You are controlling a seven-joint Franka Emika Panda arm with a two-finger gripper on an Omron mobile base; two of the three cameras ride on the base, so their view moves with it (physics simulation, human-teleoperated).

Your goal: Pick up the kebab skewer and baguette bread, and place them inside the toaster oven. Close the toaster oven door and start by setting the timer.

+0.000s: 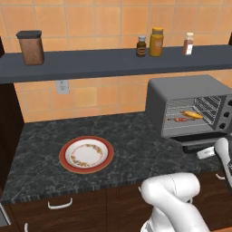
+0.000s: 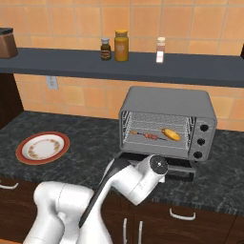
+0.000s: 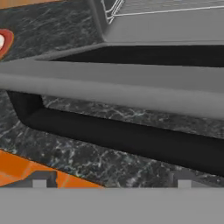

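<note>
Spice jars [image 2: 121, 45] on shelf [image 2: 190, 66] above toaster oven [image 2: 164, 121]

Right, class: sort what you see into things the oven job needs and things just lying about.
Job: kebab skewer, baguette bread, toaster oven, toaster oven door.
Lying about: plate, three bottles, brown jar.

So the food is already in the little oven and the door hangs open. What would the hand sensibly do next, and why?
Probably move in on the black bar handle and lift the toaster oven door shut. The kebab skewer and baguette bread already lie on the rack inside the toaster oven, the door is folded down flat, and the open hand hovers just before that handle, holding nothing.
</note>
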